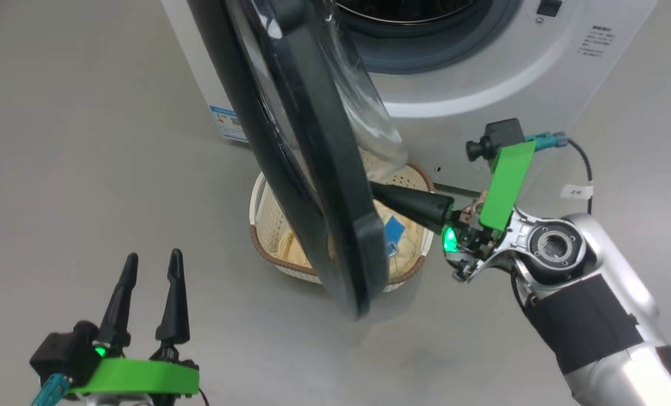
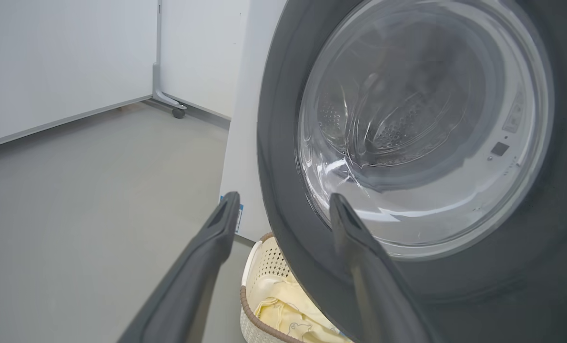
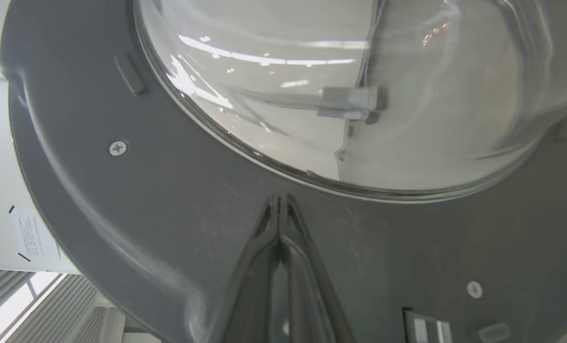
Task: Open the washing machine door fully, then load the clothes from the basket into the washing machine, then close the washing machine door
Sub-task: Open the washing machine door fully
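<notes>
- My right hand (image 3: 279,202), clenched and empty, touched the inner ring of the door (image 1: 335,186), which stood half open above the basket (image 1: 265,223) of clothes (image 1: 394,230).
- My left hand (image 1: 150,265) hung released, farther from it.

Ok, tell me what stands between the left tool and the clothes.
The washing machine door, swung part open, stands over the basket between the left tool and most of the clothes. One end of the basket lies uncovered on that tool's side.

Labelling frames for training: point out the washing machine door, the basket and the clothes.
washing machine door (image 1: 330,169): head view, black ring.
basket (image 1: 265,217): head view, perforated left wall.
clothes (image 2: 283,309): left wrist view, cream fabric fold.
</notes>
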Robot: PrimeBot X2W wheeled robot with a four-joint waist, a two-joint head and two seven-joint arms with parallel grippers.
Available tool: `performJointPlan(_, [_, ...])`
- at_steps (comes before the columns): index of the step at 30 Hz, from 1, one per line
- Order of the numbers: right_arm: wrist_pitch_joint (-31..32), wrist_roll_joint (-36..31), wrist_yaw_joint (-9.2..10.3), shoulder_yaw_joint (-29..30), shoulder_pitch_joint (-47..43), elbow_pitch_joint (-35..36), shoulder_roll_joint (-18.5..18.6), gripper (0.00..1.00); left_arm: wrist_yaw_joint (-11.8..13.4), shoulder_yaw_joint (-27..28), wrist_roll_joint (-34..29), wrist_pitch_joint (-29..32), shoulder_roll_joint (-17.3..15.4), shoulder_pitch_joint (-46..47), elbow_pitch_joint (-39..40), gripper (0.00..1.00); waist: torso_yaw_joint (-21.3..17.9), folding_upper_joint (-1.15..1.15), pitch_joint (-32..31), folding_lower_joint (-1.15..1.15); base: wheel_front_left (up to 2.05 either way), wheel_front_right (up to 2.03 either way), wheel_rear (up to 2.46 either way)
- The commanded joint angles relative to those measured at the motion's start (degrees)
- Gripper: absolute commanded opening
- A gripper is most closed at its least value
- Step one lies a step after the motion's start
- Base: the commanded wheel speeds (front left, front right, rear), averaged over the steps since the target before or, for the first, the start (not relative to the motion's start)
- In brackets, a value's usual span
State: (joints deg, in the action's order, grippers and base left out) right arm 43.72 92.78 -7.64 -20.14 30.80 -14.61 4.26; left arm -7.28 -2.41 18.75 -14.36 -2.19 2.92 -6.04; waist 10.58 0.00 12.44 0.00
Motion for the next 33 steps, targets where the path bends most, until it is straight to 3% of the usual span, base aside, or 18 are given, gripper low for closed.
performJointPlan(1, [-1.11, 1.12, 0.15, -2.69, 0.52, 2.71, -1.36, 0.0, -0.13, 1.48, 0.47, -0.63, -0.69, 0.03, 1.43, 1.0, 0.85, 0.0, -0.69, 0.0, 0.0, 0.0, 0.0])
performJointPlan(15, [-7.35, 5.42, 0.15, -12.6, 0.17, 2.48, -1.37, 0.0, 0.07, 0.84, 1.55, -0.63, -0.69, -0.51, 1.41, 1.0, 3.37, 0.0, -2.22, 0.0, 0.0, 0.0, 0.0])
performJointPlan(33, [-12.12, 8.45, 0.15, -18.47, 0.96, 1.31, -1.38, 0.0, 0.12, 0.53, 2.08, -0.63, -0.69, -0.27, 1.23, 1.0, 3.61, 0.0, -2.78, 0.0, 0.0, 0.0, 0.0])
